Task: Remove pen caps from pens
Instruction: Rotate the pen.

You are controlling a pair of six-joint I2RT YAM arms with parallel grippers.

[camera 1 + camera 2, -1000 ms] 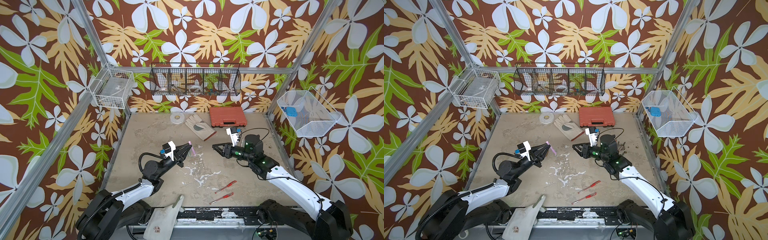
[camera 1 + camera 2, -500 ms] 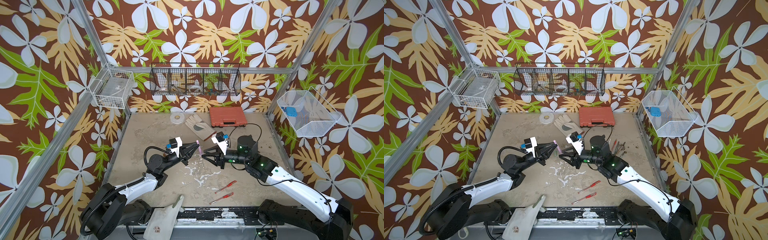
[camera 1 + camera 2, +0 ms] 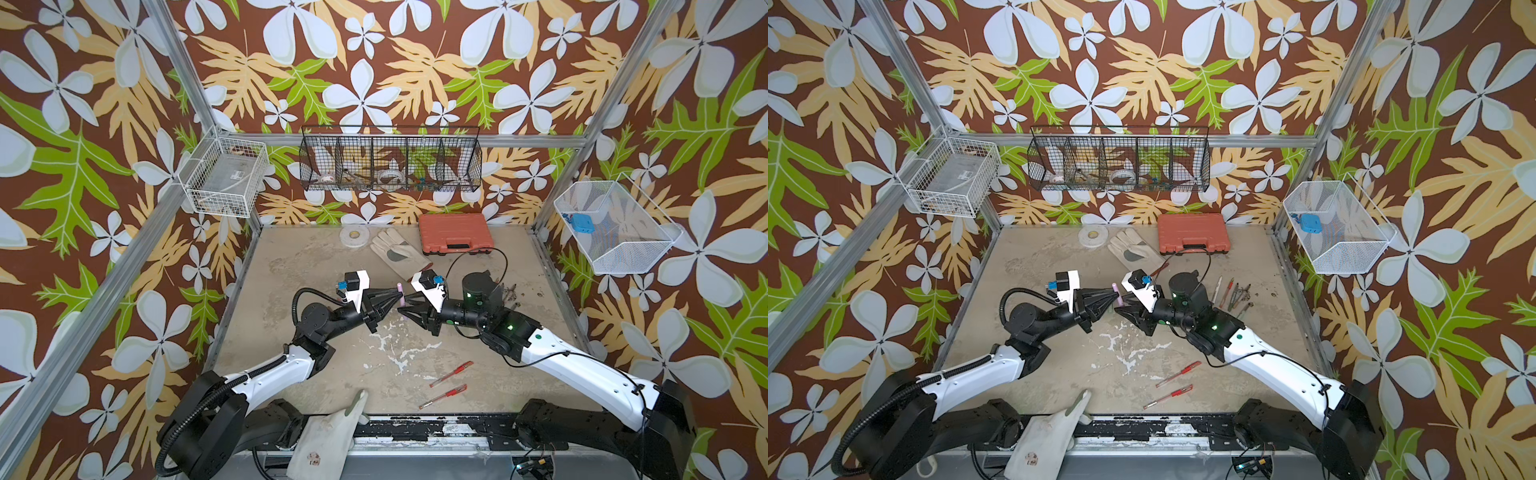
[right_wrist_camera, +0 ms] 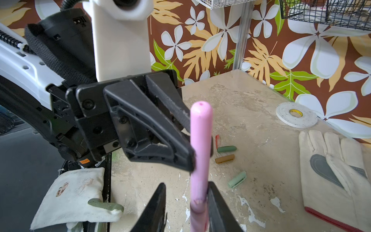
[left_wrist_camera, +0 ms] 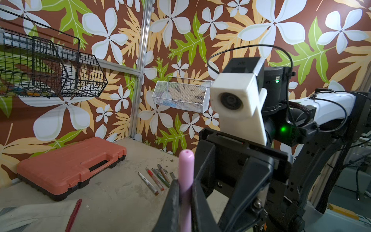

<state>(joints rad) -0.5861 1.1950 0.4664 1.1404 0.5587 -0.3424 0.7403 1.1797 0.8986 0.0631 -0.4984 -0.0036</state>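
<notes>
My left gripper is shut on a pink pen and holds it upright above the middle of the table; it is also in a top view. In the left wrist view the pen is pinched between both fingers. My right gripper faces the left one, open, its jaws on either side of the pen below the left grip. One finger touches the pen and the other stands apart. A seam shows on the pen there. Loose pen caps lie on the table. Several pens lie in a row at the right.
Two red pens lie near the front edge. An orange case, a work glove and a tape roll sit at the back. A white glove hangs over the front rail. Wire baskets hang on the walls.
Both arms have swung inward and met over the table's middle. The left one carried the pink pen rightward; the right gripper came in from the right and now straddles the pen.
</notes>
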